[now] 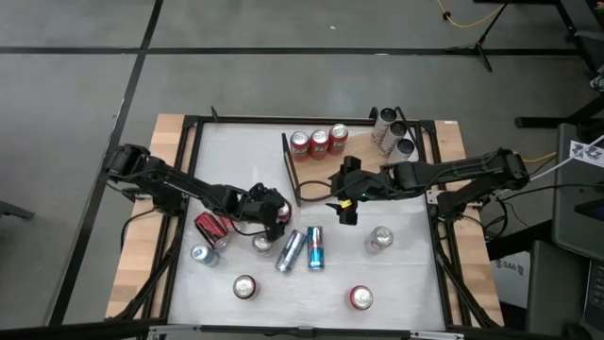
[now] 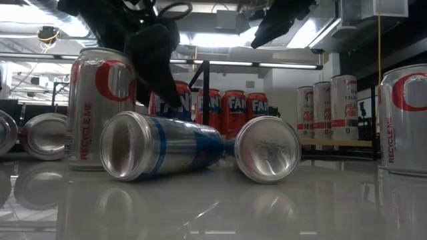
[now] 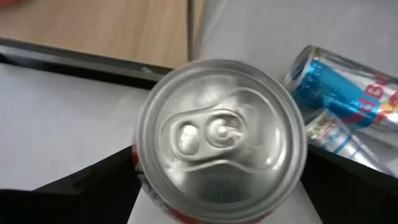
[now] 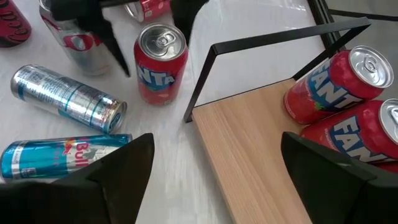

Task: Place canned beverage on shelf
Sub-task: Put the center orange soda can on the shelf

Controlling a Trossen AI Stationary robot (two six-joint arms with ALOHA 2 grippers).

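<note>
Readable in the right wrist view: "Fanta" on an upright red aluminium can [image 4: 161,63] standing on the white counter [image 4: 249,68] just off the light-brown wood-grain shelf [image 4: 261,155], between the spread fingers of the left end effector [image 4: 146,25], unclamped. Three more red Fanta cans [image 1: 318,143] upright on the shelf. Right end effector [image 1: 345,210] parted, empty, above the counter beside the shelf; blue-and-silver Red Bull can [image 4: 59,155] lying nearby.

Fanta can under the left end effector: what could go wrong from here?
1. The left end effector straddles the upright Fanta can, jaws open; the lying Red Bull can is close and could get knocked rolling.
2. The dark rail stands between can and shelf; a low carry may clip it.
3. The right end effector hovers at the shelf front, possibly in the path.
</note>
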